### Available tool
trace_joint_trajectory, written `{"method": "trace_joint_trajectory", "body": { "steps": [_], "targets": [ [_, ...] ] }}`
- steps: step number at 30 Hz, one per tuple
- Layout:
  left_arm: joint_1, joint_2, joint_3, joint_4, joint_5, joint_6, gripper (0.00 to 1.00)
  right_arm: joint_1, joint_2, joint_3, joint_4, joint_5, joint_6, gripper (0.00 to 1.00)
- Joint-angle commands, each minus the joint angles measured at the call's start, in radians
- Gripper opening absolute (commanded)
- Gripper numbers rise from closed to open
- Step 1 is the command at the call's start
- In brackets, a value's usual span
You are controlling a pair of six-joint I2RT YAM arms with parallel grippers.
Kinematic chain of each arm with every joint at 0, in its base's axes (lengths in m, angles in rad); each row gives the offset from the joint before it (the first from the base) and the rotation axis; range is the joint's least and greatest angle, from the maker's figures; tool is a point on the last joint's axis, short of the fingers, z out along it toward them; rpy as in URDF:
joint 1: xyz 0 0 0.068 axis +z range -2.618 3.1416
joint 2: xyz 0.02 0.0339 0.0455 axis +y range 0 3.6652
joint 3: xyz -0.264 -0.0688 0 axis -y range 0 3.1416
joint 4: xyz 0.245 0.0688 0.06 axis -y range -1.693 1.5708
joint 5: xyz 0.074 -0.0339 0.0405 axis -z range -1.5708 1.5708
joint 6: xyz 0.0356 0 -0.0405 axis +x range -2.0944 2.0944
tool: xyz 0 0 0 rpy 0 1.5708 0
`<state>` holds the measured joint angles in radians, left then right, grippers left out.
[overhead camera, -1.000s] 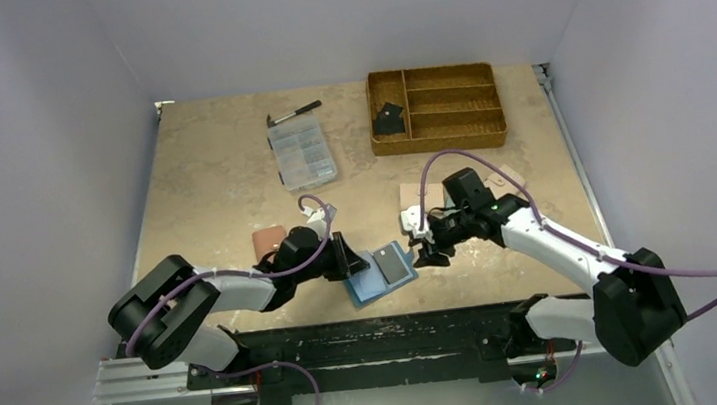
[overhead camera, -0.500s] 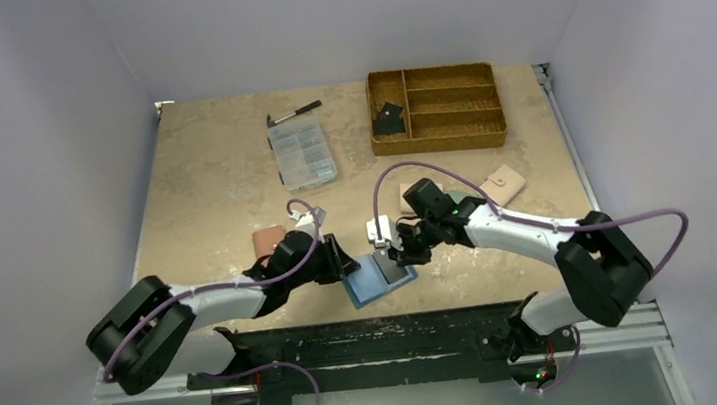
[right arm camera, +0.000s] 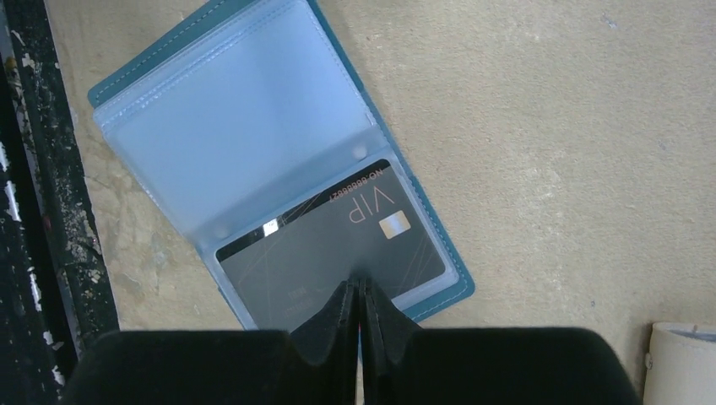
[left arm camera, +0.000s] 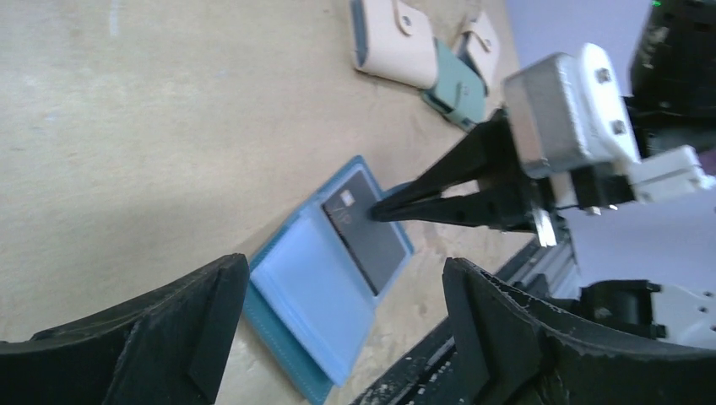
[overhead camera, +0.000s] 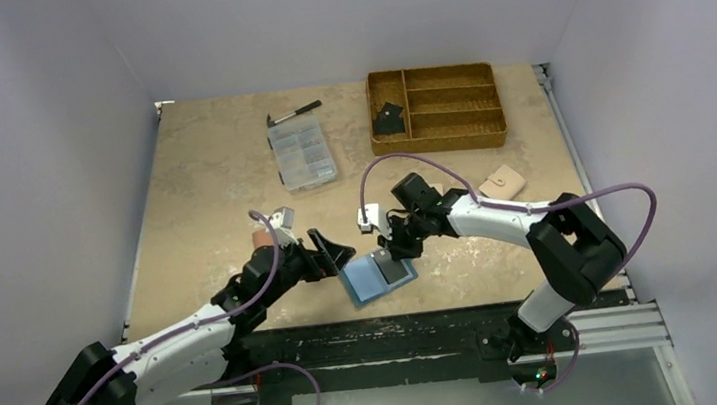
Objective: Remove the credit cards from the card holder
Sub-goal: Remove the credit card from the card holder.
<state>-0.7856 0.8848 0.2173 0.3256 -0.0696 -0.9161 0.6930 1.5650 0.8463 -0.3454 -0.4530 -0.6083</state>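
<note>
- Top view: card holder [overhead camera: 377,277] lies open and flat on the table [overhead camera: 202,189], at about 6 o'clock of the tabletop, near the front edge.
- Black card [overhead camera: 398,268] sits in the holder's 3 o'clock half. The 9 o'clock half shows only a pale blue sleeve.
- Left pincer [overhead camera: 332,249] is at 9 o'clock of the holder, just beside it and not touching, jaws spread wide.
- Left wrist view confirms: left pincer [left arm camera: 342,274] is wide open, with the card holder [left arm camera: 325,291] seen between its two fingers and nothing held.
- Right pincer [overhead camera: 393,255] reaches in from 1 o'clock, tip down on the card.
- Right wrist view: right pincer [right arm camera: 359,291] has its fingers pressed together, tips meeting at the card's near long edge. Cannot tell whether the edge is pinched between them.
- This view gives the print most clearly: black card [right arm camera: 333,245] reads "VIP", has a small chip, and lies under the clear sleeve of the card holder [right arm camera: 245,126].
- Left wrist view shows the right pincer [left arm camera: 380,211] side-on as one closed point on the black card [left arm camera: 365,238].
- Only the left wrist view shows a teal wallet [left arm camera: 456,84] between two beige wallets [left arm camera: 393,42].
- Top view alone: wicker tray [overhead camera: 438,134] at 1 o'clock, clear parts box [overhead camera: 301,156] at 11 o'clock.
</note>
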Motion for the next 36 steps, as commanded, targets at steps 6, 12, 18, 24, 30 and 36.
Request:
{"method": "trace_joint_trajectory", "body": {
  "steps": [6,12,18,24,30,36],
  "targets": [
    [-0.004,0.233,-0.02,0.465,0.198,-0.182,0.67,-0.025,0.021,0.071,-0.03,-0.029,0.104,0.04],
    [-0.039,0.353,-0.013,0.557,0.17,-0.222,0.61,-0.066,0.032,0.085,-0.038,-0.047,0.145,0.01],
    [-0.09,0.465,0.04,0.547,0.122,-0.235,0.55,-0.067,0.055,0.094,-0.052,-0.044,0.153,0.0],
    [-0.127,0.568,0.073,0.498,0.074,-0.277,0.51,-0.067,0.071,0.097,-0.056,-0.029,0.159,0.0],
    [-0.135,0.602,0.118,0.38,0.037,-0.293,0.52,-0.067,0.085,0.1,-0.064,-0.026,0.157,0.0],
    [-0.135,0.627,0.138,0.349,0.042,-0.284,0.53,-0.067,0.1,0.104,-0.075,-0.019,0.152,0.0]
  ]
}}
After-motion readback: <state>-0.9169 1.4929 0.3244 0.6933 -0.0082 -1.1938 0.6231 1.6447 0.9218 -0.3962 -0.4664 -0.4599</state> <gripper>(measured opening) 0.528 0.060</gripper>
